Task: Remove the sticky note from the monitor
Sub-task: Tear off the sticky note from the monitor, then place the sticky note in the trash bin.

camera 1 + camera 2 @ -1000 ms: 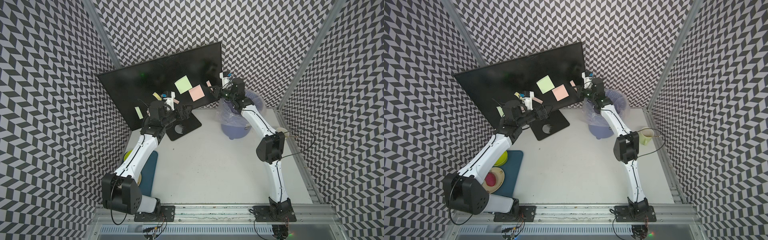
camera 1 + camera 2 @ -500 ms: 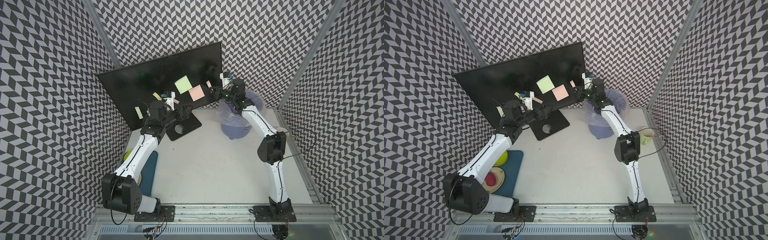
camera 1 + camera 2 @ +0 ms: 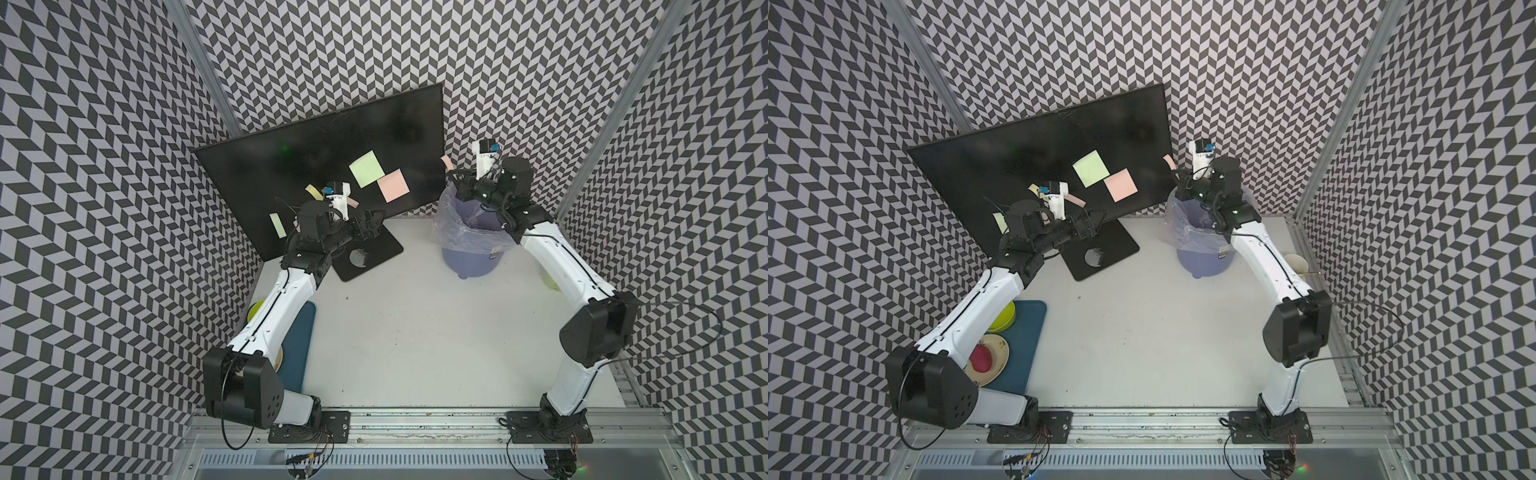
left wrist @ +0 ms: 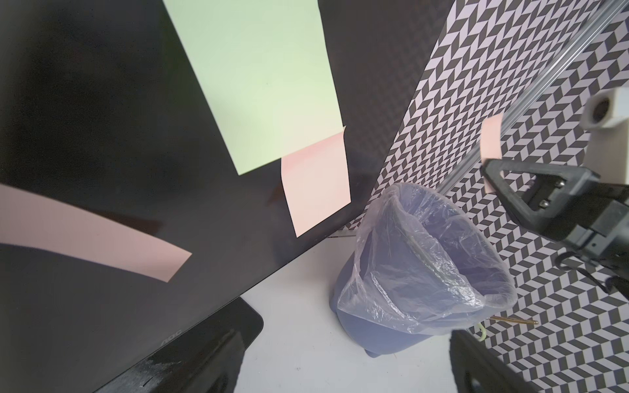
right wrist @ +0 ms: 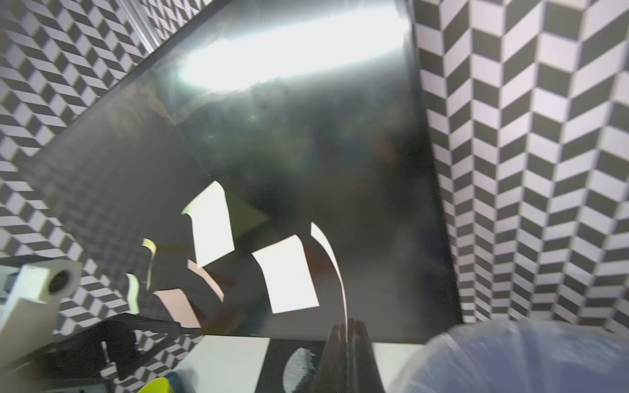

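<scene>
Overlapping monitor [image 3: 291, 166] edge, left hand [image 3: 369, 223]; sticky note [image 5: 318, 238] edge-on in right hand [image 5: 347, 328].

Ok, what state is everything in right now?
Monitor: upright, dark, notes on it.
Green note: stuck on the screen.
Pink note: stuck on the screen.
Small strips: stuck on the screen, curling.
Held note: pinched in the right jaws, off the screen.
Bin: upright, lined, open.
Left gripper: open, empty.
Right gripper: shut on the held note, near the bin.
</scene>
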### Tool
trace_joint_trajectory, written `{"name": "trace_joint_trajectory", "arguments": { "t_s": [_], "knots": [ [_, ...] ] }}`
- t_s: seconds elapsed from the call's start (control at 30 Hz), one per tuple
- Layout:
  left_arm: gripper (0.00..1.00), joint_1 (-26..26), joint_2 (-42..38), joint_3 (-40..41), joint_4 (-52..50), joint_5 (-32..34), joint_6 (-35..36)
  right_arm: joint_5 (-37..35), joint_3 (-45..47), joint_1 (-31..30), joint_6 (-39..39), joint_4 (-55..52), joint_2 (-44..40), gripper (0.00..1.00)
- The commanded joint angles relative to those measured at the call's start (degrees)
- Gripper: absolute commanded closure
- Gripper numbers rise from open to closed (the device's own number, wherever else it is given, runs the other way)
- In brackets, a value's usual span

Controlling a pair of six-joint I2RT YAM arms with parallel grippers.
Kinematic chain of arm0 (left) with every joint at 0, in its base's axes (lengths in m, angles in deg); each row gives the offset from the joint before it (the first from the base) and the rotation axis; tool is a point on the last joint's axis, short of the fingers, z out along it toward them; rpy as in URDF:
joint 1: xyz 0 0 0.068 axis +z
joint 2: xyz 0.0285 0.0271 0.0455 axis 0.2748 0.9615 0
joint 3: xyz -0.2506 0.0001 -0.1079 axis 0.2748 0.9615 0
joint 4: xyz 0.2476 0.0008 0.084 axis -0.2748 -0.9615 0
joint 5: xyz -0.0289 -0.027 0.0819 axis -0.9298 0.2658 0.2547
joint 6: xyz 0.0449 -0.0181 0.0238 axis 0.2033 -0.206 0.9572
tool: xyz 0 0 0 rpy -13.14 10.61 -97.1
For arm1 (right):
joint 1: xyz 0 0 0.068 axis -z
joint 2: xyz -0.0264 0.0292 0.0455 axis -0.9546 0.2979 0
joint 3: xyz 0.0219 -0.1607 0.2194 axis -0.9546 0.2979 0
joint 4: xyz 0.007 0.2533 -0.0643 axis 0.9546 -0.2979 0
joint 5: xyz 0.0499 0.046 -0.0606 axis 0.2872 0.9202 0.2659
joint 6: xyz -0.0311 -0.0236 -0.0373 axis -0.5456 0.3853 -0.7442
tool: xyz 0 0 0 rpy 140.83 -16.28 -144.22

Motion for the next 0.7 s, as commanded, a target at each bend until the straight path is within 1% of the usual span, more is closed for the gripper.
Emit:
{"name": "trace_joint_trajectory", "arguments": {
  "t_s": [0.0,0.07,0.13,0.2,0.3,0.37,0.43,0.5,0.6,0.67],
  "knots": [
    [0.0,-0.07,-1.36,-2.19,2.45,-0.55,-1.52,-11.7,5.38,1.86,-6.82,-1.23,-5.08,1.0],
    [0.0,-0.22,-1.3,-1.85,3.32,-1.04,-2.19,-16.03,7.08,2.65,-8.63,-3.08,-6.27,1.0],
    [0.0,-0.58,-1.18,-1.37,4.05,-1.06,-2.93,-17.42,9.51,3.53,-9.24,-1.93,-7.04,1.0],
    [0.0,-1.04,-1.12,-1.09,4.75,-1.06,-3.34,-19.29,9.25,3.63,-10.07,-2.83,-6.52,1.0],
    [0.0,-1.56,-1.33,-1.08,4.85,-0.93,-3.35,-23.37,8.07,4.08,-10.99,-3.91,-4.92,0.95],
    [0.0,-1.66,-1.72,-0.86,4.85,-0.81,-3.31,-23.44,7.03,4.61,-11.07,-4.61,-3.69,0.85],
    [0.0,-1.65,-1.89,-0.82,4.57,-0.89,-3.13,-22.65,6.02,4.75,-11.23,-5.12,-2.6,0.79],
    [0.0,-1.65,-1.99,-0.94,4.36,-1.12,-3.02,-22.41,5.05,4.69,-11.27,-5.35,-1.77,0.7],
    [0.0,-1.65,-2.04,-0.81,4.11,-1.15,-2.82,-22.26,2.78,4.69,-11.35,-6.39,-0.51,0.6],
    [0.0,-1.65,-2.04,-0.83,3.99,-1.24,-2.77,-21.68,1.67,4.62,-11.43,-6.77,-0.16,0.5]
  ]
}}
